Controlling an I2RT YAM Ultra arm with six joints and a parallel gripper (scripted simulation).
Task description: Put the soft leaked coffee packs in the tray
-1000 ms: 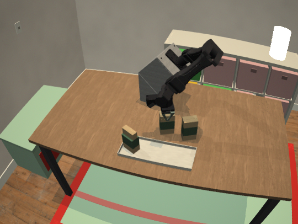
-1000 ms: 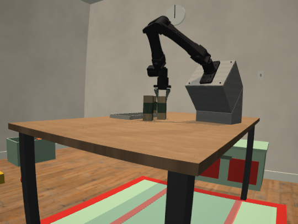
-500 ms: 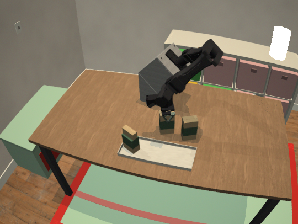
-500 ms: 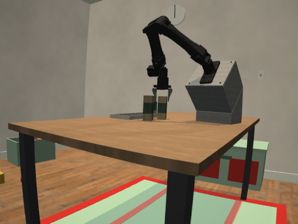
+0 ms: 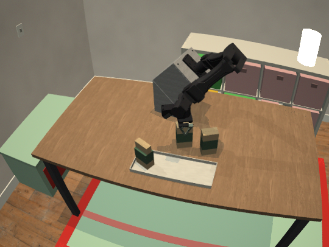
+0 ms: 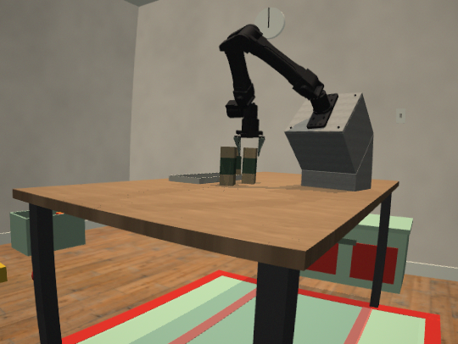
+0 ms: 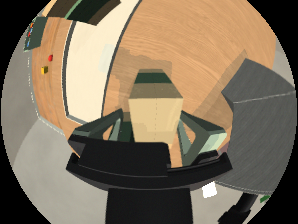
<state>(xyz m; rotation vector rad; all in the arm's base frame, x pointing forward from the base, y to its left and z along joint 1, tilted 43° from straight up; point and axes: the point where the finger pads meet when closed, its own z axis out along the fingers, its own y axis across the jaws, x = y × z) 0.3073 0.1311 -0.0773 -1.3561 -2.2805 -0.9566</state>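
Arm point(image 5: 195, 89) point(image 6: 282, 61) point(image 7: 245, 204) bent high; pincer point(image 5: 185, 129) point(image 6: 248, 152) point(image 7: 149, 112) pointing down, 2 fingers spread apart.
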